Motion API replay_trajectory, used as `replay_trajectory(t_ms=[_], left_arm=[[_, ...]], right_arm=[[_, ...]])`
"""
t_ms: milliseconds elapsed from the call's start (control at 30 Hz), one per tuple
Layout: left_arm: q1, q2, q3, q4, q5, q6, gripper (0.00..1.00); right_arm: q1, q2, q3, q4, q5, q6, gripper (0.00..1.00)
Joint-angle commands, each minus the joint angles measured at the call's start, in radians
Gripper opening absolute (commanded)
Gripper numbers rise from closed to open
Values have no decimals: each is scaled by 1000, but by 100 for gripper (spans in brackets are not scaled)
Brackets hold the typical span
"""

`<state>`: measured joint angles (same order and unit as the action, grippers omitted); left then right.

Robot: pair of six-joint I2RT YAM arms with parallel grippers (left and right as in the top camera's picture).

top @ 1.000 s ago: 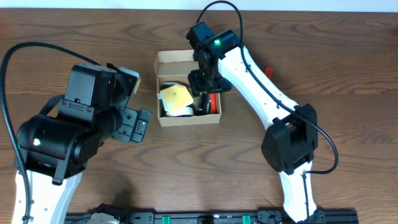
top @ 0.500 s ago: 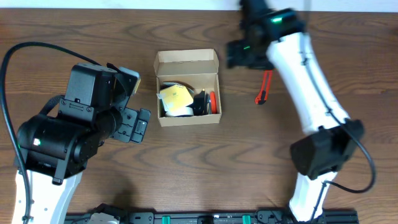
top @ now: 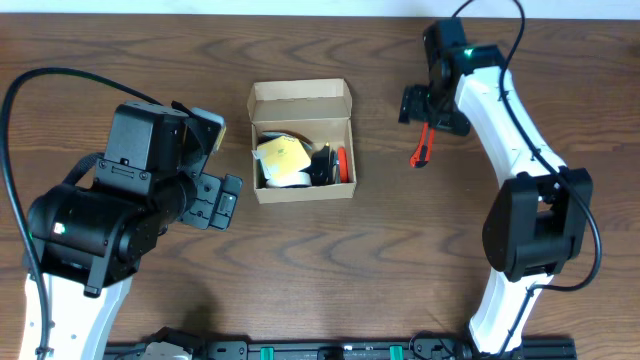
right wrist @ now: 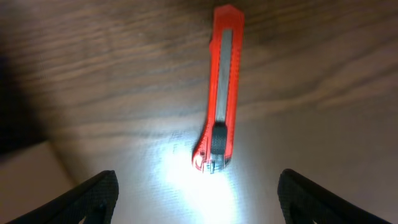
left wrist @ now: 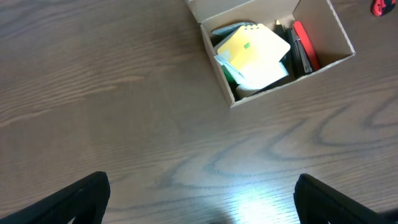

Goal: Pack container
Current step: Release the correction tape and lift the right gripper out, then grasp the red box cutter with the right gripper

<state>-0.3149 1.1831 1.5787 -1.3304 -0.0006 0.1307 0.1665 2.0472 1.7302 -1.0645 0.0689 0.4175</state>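
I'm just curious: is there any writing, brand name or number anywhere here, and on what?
No text can be read anywhere.
Yellow notepad in the cardboard box: a tiny green mark, too small to read.
Red utility knife: no lettering visible.

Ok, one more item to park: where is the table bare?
Bare wood: in front of the container across to the right arm, and between container and box cutter. Crowded: inside the container.

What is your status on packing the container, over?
Left gripper open, clear of container. Right gripper open above red utility knife. Container open, partly packed. Nothing between knife and container.
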Motion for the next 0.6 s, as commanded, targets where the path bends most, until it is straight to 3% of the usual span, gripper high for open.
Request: replay_trajectory(t_ms=[0, 567], left_arm=[[0, 3, 2, -1, -7, -4, 95], [0, 3, 2, -1, -7, -4, 95]], right_arm=[[-8, 8, -72, 60, 47, 20, 83], [-31, 87, -181, 241, 50, -41, 83]])
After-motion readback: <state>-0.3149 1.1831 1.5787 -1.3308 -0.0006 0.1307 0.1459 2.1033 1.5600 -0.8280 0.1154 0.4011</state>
